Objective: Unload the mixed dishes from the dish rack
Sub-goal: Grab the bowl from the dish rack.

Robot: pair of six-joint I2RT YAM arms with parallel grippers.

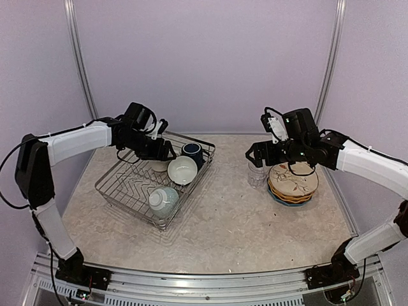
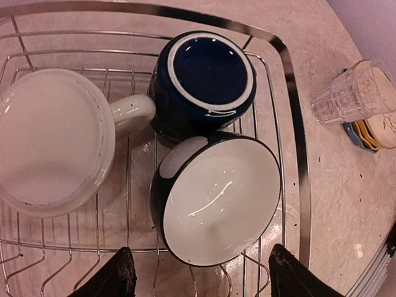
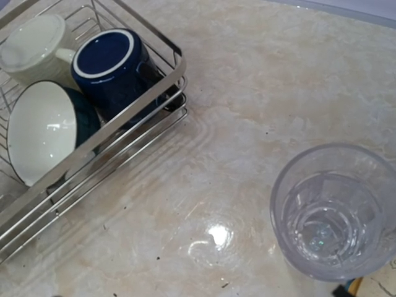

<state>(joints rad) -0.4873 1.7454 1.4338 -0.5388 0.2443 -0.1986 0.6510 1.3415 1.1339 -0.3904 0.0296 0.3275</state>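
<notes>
The left claw (image 2: 202,279) hung over the far end of the rack (image 1: 131,191). Its fingers (image 2: 117,277) were spread wide with nothing held, one on each side of the near edge of a teal bowl (image 2: 219,198). That bowl leaned on its side inside the rack, pale inside showing, and touched the navy mug (image 2: 204,77) behind it. The navy mug sat base up by the rack's right corner. The cream mug (image 2: 52,139) lay just left of it inside the rack, its handle reaching toward the navy mug. A second bowl (image 1: 164,199) rested among the prongs at the rack's near end, apart from the other dishes.

Right of the rack and well apart from it, the glass (image 1: 257,175) stood upright on the table (image 1: 217,229). A stack of plates (image 1: 293,183) sat just beyond the glass, farther from the rack, with a cream patterned plate on top. The right claw (image 1: 254,153) hovered above the glass, out to the rack's right. Its fingers did not show in the wrist view, but it was wide open.
</notes>
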